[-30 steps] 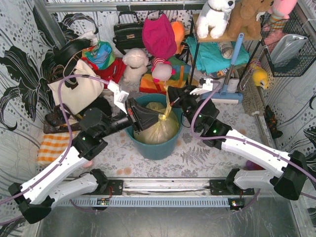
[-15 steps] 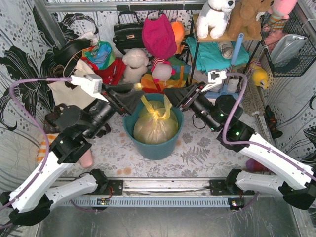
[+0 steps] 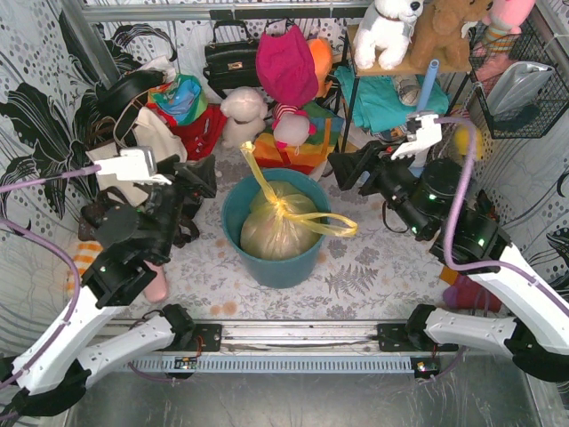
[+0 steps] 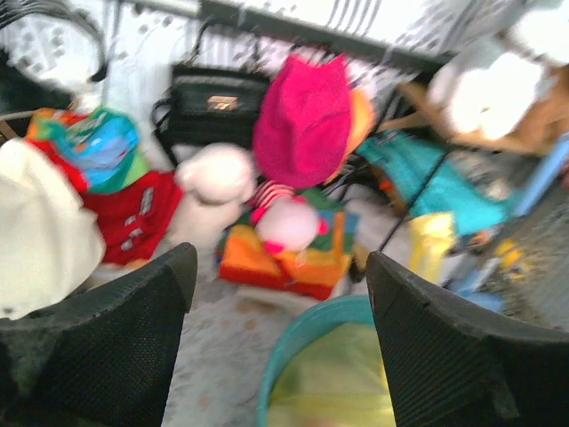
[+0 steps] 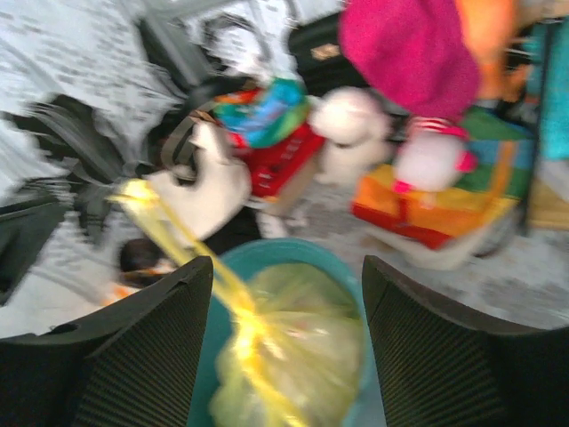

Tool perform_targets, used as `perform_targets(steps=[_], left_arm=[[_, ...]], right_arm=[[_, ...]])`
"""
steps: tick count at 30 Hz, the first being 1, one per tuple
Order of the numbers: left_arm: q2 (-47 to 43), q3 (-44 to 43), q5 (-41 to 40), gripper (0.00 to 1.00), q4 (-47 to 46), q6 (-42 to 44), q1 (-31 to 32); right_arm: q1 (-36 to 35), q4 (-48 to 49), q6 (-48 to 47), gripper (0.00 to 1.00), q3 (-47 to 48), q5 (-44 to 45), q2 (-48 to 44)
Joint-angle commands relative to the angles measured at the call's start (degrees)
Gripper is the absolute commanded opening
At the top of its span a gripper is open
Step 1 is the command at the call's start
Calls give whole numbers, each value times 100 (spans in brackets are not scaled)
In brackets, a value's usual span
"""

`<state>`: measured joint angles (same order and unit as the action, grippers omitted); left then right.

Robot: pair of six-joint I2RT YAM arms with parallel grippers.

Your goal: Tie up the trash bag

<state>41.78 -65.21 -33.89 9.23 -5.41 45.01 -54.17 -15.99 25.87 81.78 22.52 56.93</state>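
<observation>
Bright, even light; motion-blurred wrist views.

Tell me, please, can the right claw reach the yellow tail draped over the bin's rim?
Probably yes: the right claw hangs open beside the teal bin, nothing between it and the trash bag's tail.

Both wrist views are blurred only in part (the magenta hat (image 4: 302,124) at 12 o'clock in the left one is easy to make out). In the left wrist view the trash bag (image 4: 333,387) and teal bin (image 4: 298,342) are cut off at 6 o'clock, and the right wrist view crops them likewise. In the top view the bin wall hides the bag's lower half. The knot (image 3: 283,206) is too small to judge for tightness.
</observation>
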Motion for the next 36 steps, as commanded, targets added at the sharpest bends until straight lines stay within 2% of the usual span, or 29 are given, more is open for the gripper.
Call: perform_targets(steps=[1,3,6,9,14,17,20,24,26,30,34,36], left_arm=[[-116,625,-1282,88,-3,53,17],[-220,1000,-1685,92,-169,-53,4],[-390,1586,-1855,100,-495,-208,-145],[-382,1928,-1730,98,-512,-547,-569],[-96,2603,-1035,98,-711,-1174,-1671],[170,3052,-865,98,-962,-1590,-2221],[390,3524,-910,98,-1351,-1867,-2627],[839,4061,-1019,98,-1939,-1869,-2901],[1057,4369,-1153,98,-2448,-1609,-2905],[1356,5186,-1238,98,-4029,-1160,-2913],[1949,5904,-904,98,-6273,-600,-2914],[2311,5842,-695,98,-6674,-286,-2912]], right_arm=[[37,-1132,-857,71,-26,1519,241],[142,-1201,-1054,75,-211,1825,288],[529,-1189,-1161,86,-573,1879,297],[1237,-1056,-1129,98,-1075,1463,224],[2563,-769,-880,97,-2076,996,83],[3219,-364,-812,97,-2811,1119,-53],[3868,297,-882,97,-3688,1214,-224],[4265,1522,-1185,97,-4903,1553,-161],[4345,2248,-1430,97,-5440,1768,-35],[4408,3741,-1991,97,-6258,2084,353],[4508,4881,-2165,97,-6646,1585,951],[4512,5414,-2286,97,-6746,1339,1164]])
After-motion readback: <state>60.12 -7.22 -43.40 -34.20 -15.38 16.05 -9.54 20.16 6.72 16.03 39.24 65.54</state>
